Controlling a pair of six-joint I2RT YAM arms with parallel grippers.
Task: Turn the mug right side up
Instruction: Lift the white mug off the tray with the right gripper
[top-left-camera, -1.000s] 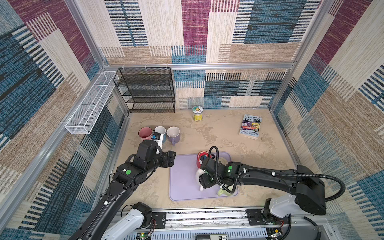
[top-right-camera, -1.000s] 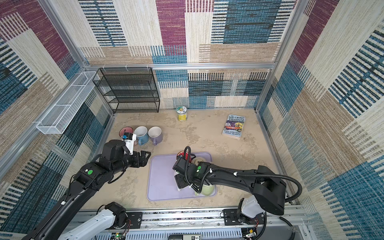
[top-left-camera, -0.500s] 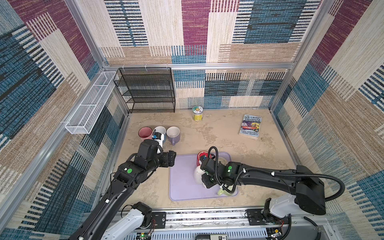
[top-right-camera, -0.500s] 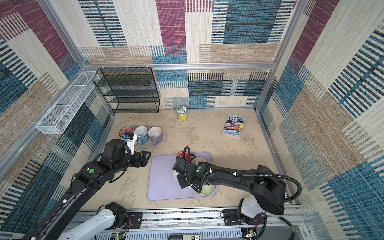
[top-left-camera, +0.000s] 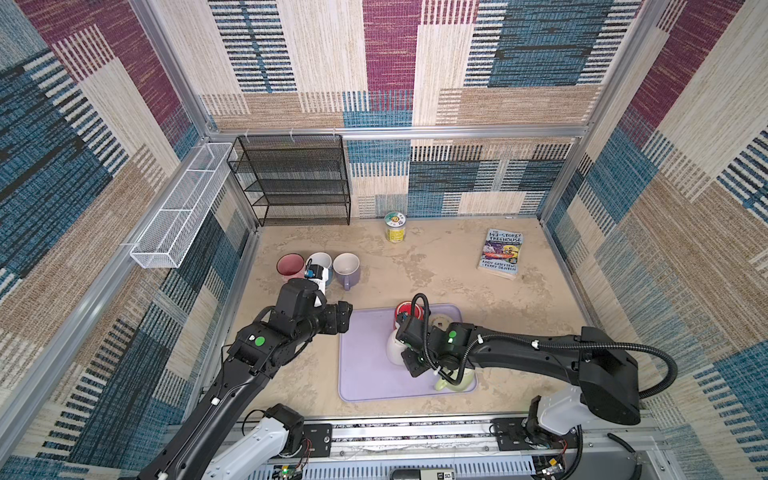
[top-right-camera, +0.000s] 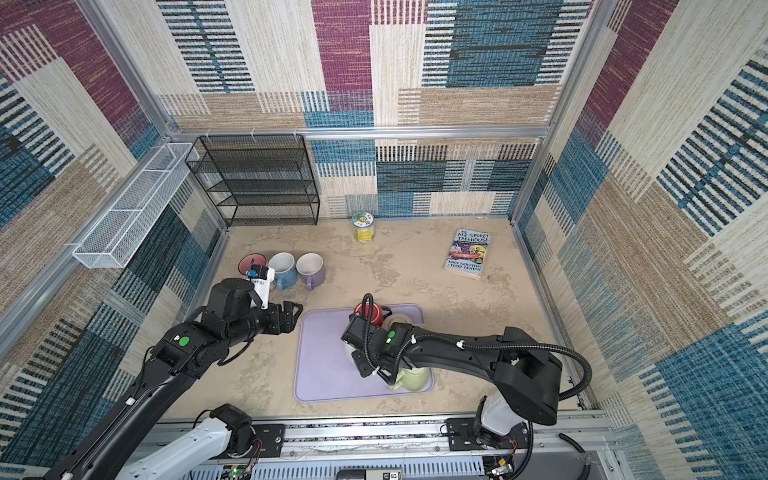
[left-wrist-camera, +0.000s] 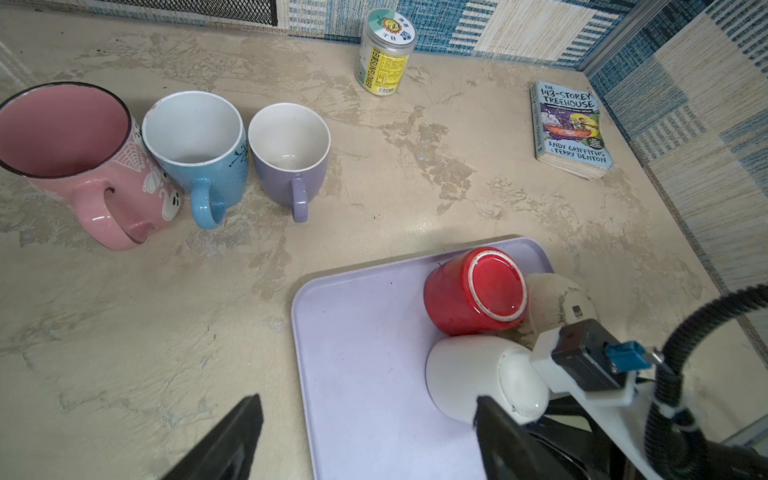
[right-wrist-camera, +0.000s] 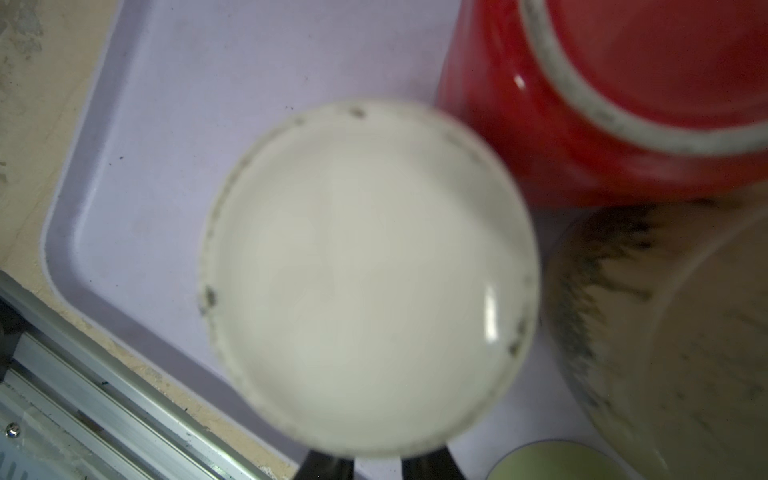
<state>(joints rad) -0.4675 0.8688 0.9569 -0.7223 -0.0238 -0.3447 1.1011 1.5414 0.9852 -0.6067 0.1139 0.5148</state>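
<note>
White mug (left-wrist-camera: 465, 374) inverted beside red mug (left-wrist-camera: 469, 295), seemingly gripped, bare tray (left-wrist-camera: 353, 332) leftward

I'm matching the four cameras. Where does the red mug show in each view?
In a top view: red mug, upside down at the tray's far edge, a little below centre.
In a top view: the mug, same spot, just left of centre.
Left wrist: base up, beside the white mug.
Right wrist: cropped at the frame's edge, beside the white mug.
Shared landmark: the tray.
</note>
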